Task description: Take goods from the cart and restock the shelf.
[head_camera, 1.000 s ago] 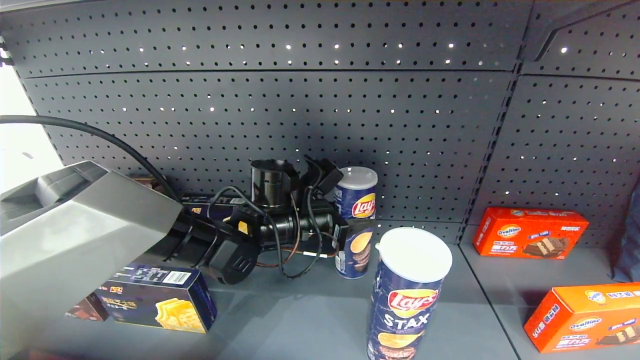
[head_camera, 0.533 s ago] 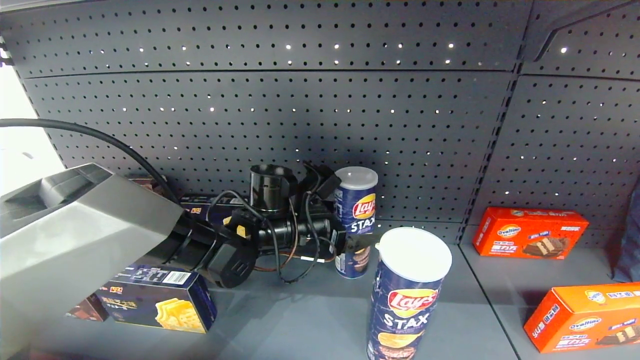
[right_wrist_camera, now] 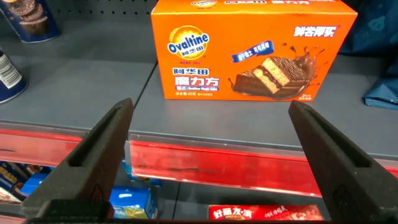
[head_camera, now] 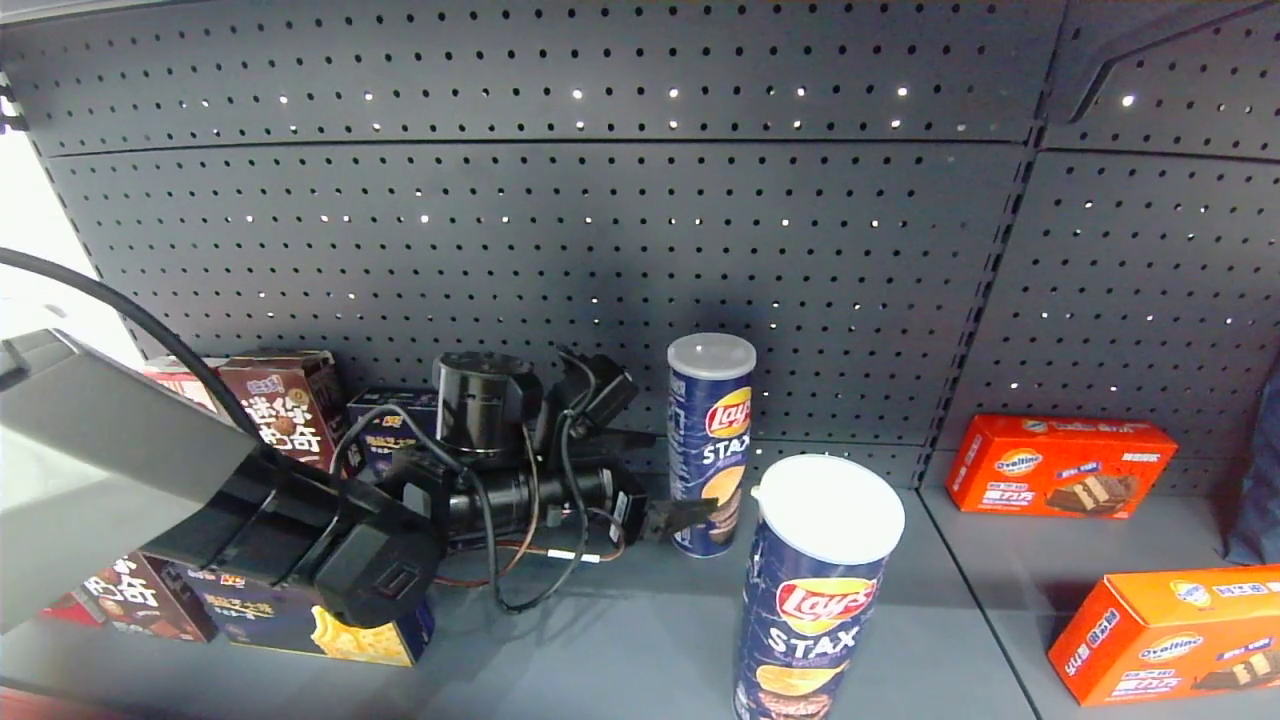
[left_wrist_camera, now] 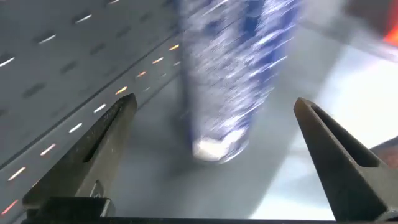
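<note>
Two blue chip cans stand upright on the grey shelf [head_camera: 600, 640]: a rear can [head_camera: 711, 440] near the pegboard and a front can [head_camera: 815, 590] close to the shelf edge. My left gripper [head_camera: 686, 516] is open, just left of the rear can's lower part, with its fingertips beside the can and holding nothing. In the left wrist view the rear can [left_wrist_camera: 233, 74] is blurred, ahead of the open left gripper [left_wrist_camera: 214, 102]. My right gripper [right_wrist_camera: 210, 106] is open and empty in front of the shelf edge, facing an orange box [right_wrist_camera: 249, 50].
Two orange boxes [head_camera: 1060, 465] [head_camera: 1165, 630] lie on the right shelf section. A brown box [head_camera: 285, 400] and a dark blue cracker box [head_camera: 365, 630] sit to the left under my arm. A red strip [right_wrist_camera: 217, 162] edges the shelf, with goods on the shelf below.
My left gripper has let go of the rear can and drawn back to the left. The can stays upright. The boxes at the left have come into sight.
</note>
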You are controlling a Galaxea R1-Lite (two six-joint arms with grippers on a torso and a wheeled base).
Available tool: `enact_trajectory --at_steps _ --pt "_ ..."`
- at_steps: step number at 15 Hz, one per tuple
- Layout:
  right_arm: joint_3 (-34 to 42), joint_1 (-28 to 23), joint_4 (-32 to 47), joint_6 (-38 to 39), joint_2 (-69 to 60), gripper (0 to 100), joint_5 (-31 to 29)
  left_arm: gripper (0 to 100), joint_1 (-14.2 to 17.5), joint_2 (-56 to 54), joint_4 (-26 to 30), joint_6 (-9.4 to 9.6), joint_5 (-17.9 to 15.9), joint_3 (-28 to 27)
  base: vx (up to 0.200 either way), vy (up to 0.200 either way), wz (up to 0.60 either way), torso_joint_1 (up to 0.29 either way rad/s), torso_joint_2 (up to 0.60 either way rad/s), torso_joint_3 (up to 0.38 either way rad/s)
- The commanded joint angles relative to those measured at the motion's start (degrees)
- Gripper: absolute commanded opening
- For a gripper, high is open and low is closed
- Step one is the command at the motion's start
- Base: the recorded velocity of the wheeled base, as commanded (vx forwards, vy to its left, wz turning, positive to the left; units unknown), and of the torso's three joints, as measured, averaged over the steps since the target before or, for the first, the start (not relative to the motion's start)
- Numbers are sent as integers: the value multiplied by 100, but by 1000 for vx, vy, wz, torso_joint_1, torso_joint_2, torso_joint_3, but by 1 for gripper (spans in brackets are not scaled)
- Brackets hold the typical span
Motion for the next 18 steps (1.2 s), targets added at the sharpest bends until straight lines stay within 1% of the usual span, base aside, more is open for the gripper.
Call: enact_trajectory --at_steps 1,3,6,9,13,15,18 --pt "1 3 6 -1 9 100 1 100 55 -160 0 43 105 173 0 0 0 0 0 0" --pt "1 3 6 -1 9 100 1 100 55 -169 0 52 245 191 0 0 0 0 0 0" --pt "1 3 -3 -1 9 100 1 100 38 -151 0 52 588 156 0 0 0 0 0 0" --pt "1 3 -3 -1 9 100 1 100 47 -116 0 52 808 156 0 0 0 0 0 0" --pt "1 3 6 -1 9 100 1 100 64 34 -9 52 1054 103 0 0 0 0 0 0" --pt "1 3 -3 -1 9 100 1 100 73 113 -114 52 1203 33 0 0 0 0 0 0" --pt "1 3 6 -1 9 100 1 100 117 209 -237 52 1335 15 0 0 0 0 0 0"
